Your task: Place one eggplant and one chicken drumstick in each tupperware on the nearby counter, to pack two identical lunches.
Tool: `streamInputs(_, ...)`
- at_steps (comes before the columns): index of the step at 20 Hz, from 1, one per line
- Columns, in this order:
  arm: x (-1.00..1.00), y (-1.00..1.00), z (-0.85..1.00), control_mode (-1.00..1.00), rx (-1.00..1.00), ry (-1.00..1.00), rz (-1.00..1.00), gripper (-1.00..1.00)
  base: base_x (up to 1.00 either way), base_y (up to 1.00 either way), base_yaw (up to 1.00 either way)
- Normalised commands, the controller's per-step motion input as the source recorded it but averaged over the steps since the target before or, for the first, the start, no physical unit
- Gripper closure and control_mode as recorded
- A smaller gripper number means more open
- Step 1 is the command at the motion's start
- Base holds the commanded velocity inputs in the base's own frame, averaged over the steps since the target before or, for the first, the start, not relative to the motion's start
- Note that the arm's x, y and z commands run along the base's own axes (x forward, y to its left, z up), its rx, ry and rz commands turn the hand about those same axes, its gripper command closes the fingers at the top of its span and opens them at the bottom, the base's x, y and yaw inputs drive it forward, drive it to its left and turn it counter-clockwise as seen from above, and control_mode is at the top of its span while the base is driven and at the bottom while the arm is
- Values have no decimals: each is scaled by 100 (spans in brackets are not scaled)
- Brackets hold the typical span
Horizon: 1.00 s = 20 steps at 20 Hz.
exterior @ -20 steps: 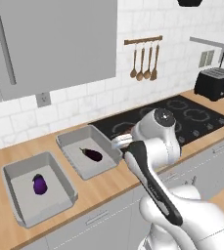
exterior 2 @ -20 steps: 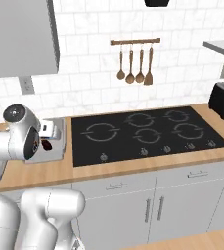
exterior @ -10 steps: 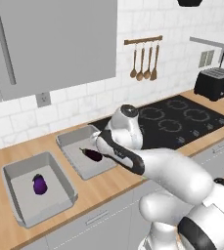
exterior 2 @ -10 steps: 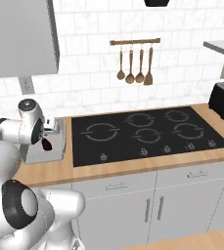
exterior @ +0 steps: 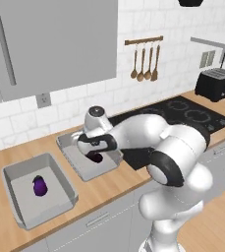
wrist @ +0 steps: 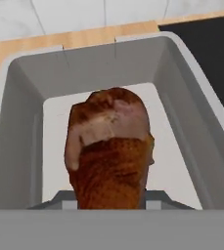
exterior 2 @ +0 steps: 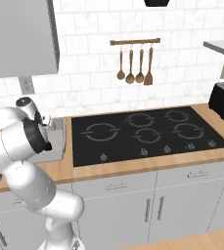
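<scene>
A brown chicken drumstick fills the middle of the hand view, and my gripper is shut on it, its fingertips hidden behind the meat. It hangs just above the floor of the right tupperware, whose walls frame it. A purple eggplant lies in that container, partly covered by the hand. The left tupperware holds another eggplant. Both containers stand on the wooden counter. In the right base view the arm bends over the right tupperware.
A black cooktop lies just right of the containers. A toaster stands at the far right. Wooden utensils hang on the tiled wall, and a grey upper cabinet hangs over the left counter.
The arm has swung left from the cooktop's edge and lowered, bringing the drumstick over and into the right tupperware. The eggplants have not moved.
</scene>
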Motion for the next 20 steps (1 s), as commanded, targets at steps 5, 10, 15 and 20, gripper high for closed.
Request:
streamInputs(5,-18,21,0,-100,0,2,0,-100,0,0,0)
streamInputs(10,-69,-9,39,-100,10,3,-3,-100,0,0,0)
streamInputs(15,-100,-58,16,-100,16,0,0,-100,0,0,0)
streamInputs(20,-100,-65,1,-100,7,0,0,-100,0,0,0)
